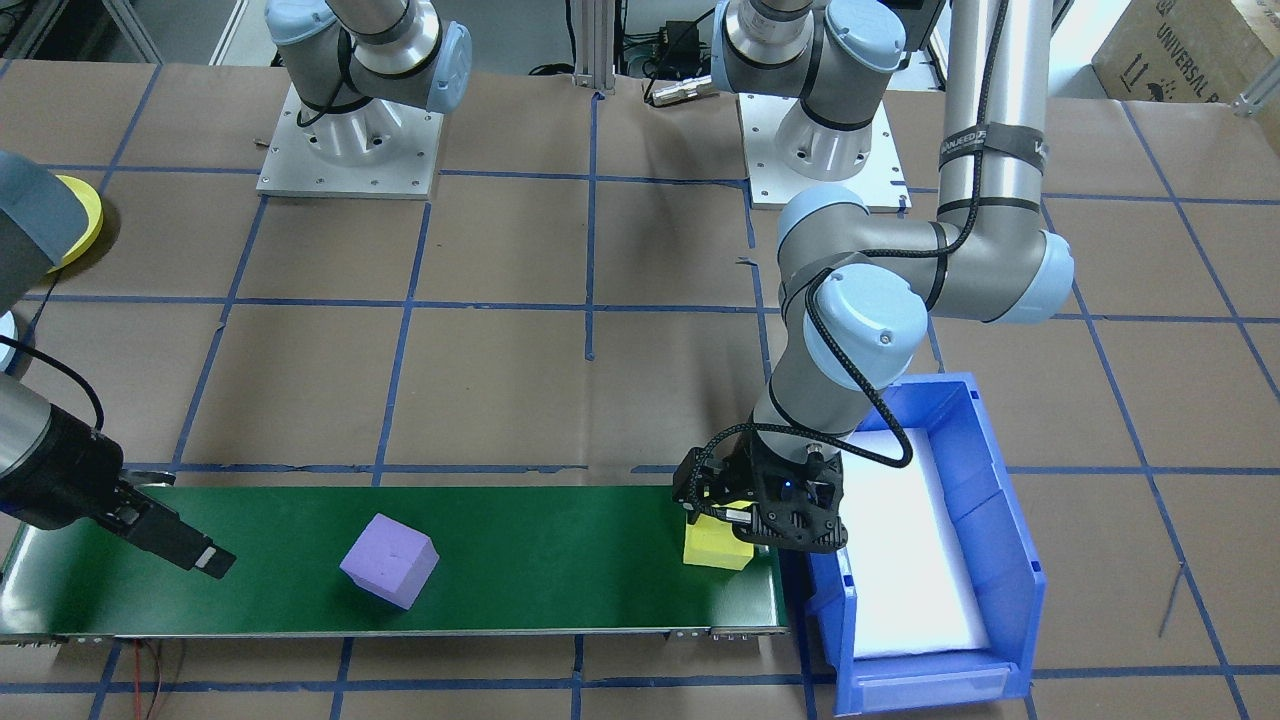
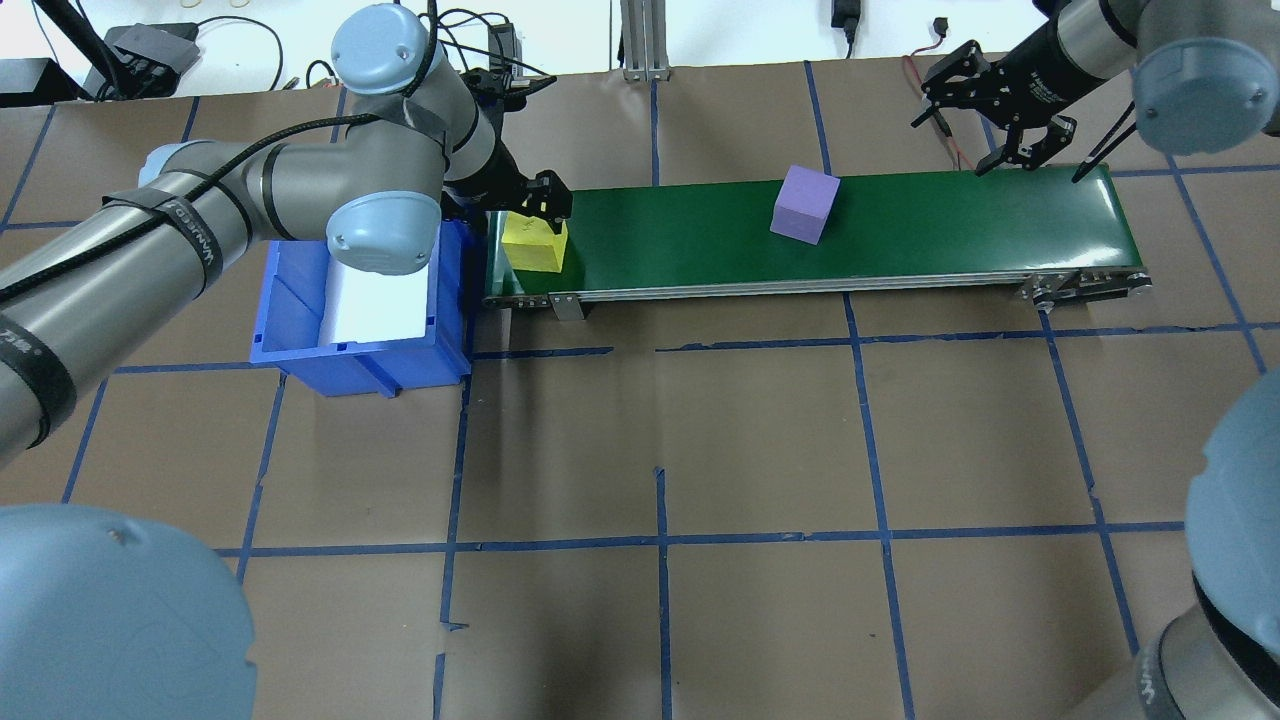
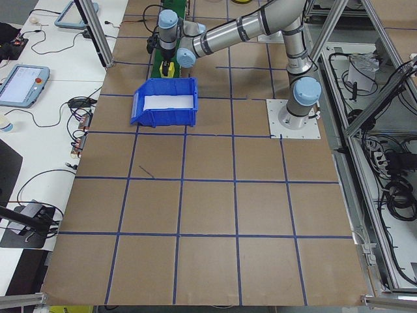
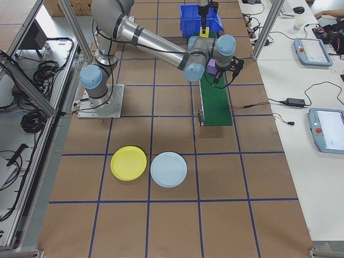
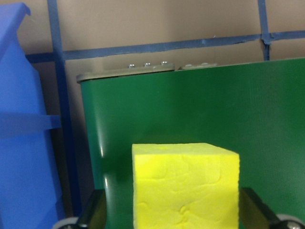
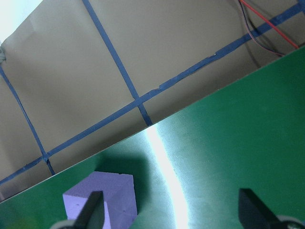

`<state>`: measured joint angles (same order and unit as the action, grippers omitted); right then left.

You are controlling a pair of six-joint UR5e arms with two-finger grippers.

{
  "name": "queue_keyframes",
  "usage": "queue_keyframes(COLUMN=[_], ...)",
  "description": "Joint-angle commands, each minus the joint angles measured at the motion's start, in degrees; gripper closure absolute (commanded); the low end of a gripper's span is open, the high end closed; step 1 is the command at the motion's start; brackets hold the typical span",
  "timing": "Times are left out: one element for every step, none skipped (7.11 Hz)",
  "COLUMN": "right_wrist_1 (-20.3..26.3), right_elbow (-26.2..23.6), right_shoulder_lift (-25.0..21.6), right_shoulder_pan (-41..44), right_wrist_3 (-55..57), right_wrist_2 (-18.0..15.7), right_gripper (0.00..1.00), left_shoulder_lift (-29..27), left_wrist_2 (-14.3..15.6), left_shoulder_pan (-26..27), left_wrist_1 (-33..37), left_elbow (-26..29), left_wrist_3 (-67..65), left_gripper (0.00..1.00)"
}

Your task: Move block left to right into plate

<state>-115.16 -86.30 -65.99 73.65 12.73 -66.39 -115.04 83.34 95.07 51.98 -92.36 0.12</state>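
Note:
A yellow block rests on the left end of the green conveyor belt. My left gripper is open and straddles it. In the left wrist view its fingers stand on either side of the yellow block, with a gap on one side. A purple block sits further along the belt. My right gripper hangs open over the belt's right end, apart from the purple block. The yellow plate lies on the table at the robot's right.
A blue bin with a white liner stands against the belt's left end, under my left forearm. A pale blue plate lies beside the yellow one. The table is brown paper with a grid of blue tape.

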Motion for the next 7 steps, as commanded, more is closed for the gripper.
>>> queue_keyframes(right_wrist_1=[-0.6,-0.7,-0.6,-0.8,-3.6,-4.7,-4.8], right_elbow=[-0.2,-0.2,-0.3,-0.3,-0.1,0.2,0.2], right_shoulder_lift=[0.8,0.6,0.6,1.0,3.6,3.8,3.8], right_shoulder_pan=[-0.2,-0.2,-0.2,-0.1,-0.1,0.0,0.0], right_wrist_3=[-4.4,-4.0,-3.8,-3.7,-3.8,-3.7,-3.6], right_wrist_2=[-0.8,-2.1,-2.0,-1.6,-1.5,-1.5,-1.4], right_gripper=[0.0,0.0,0.0,0.0,0.0,0.0,0.0], left_shoulder_lift=[4.9,8.9,13.0,17.4,22.1,26.5,29.1], left_wrist_2=[0.5,1.4,1.6,3.8,4.2,4.8,6.9], left_shoulder_pan=[-1.0,-2.4,-3.0,-4.7,-7.5,-9.0,-9.2], left_wrist_1=[6.2,12.9,19.4,26.9,35.1,43.0,45.7], left_elbow=[0.7,0.6,1.0,1.2,1.2,1.2,1.2], left_wrist_3=[0.1,0.1,0.1,0.1,0.1,0.1,0.1], left_gripper=[0.0,0.0,0.0,0.0,0.0,0.0,0.0])
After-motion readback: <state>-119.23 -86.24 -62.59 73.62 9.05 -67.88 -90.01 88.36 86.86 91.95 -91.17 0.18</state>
